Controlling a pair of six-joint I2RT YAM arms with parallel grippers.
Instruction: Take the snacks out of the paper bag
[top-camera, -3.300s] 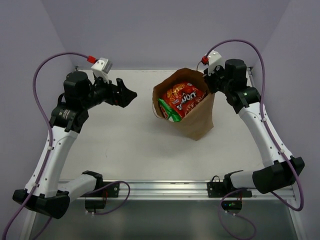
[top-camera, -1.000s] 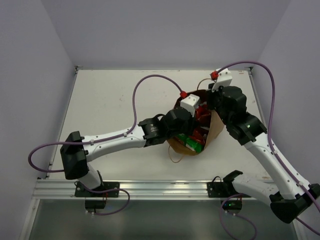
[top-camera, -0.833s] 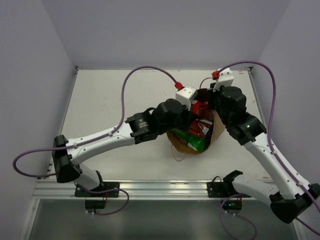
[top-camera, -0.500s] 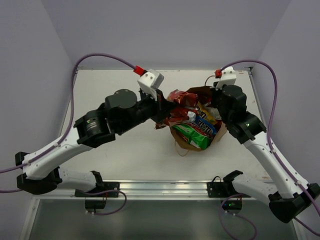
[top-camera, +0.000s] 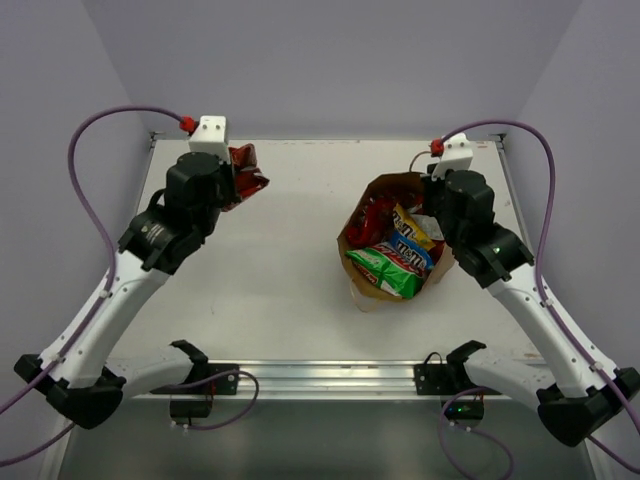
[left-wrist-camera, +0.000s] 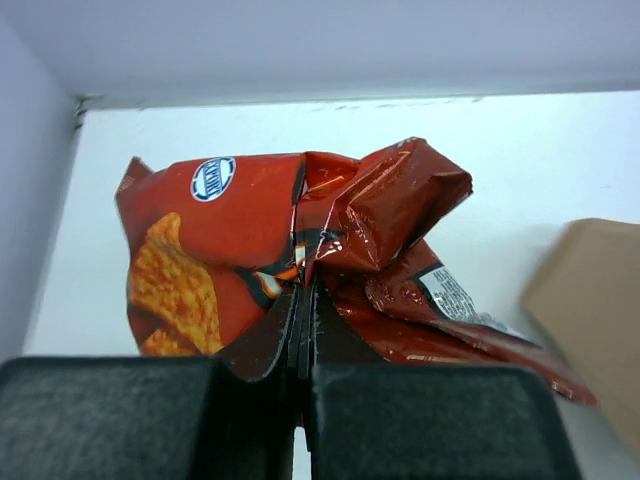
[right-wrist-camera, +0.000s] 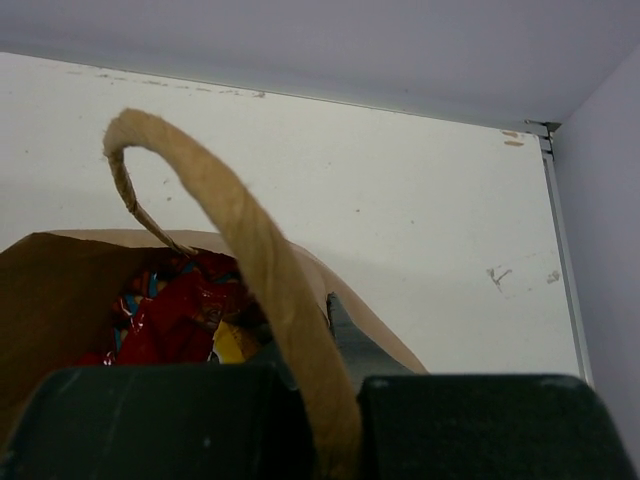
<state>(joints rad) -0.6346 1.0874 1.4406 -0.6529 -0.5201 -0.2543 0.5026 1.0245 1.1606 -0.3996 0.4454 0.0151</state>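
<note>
The left claw (left-wrist-camera: 305, 318) is clenched on a crumpled red chip bag (left-wrist-camera: 240, 225), holding it over the tabletop (top-camera: 290, 260) well to the left of the paper bag (top-camera: 352, 230). The right claw (right-wrist-camera: 318, 395) pinches the twisted handle (right-wrist-camera: 255, 265) at the paper bag's far right rim. Inside the paper bag lie a green-white packet (top-camera: 385, 265), a yellow candy pack (top-camera: 410, 226) and red packets (top-camera: 375, 215).

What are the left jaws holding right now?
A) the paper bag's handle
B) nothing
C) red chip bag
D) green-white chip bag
C: the left jaws are shut on a red chip bag, held well away from the paper bag.
</note>
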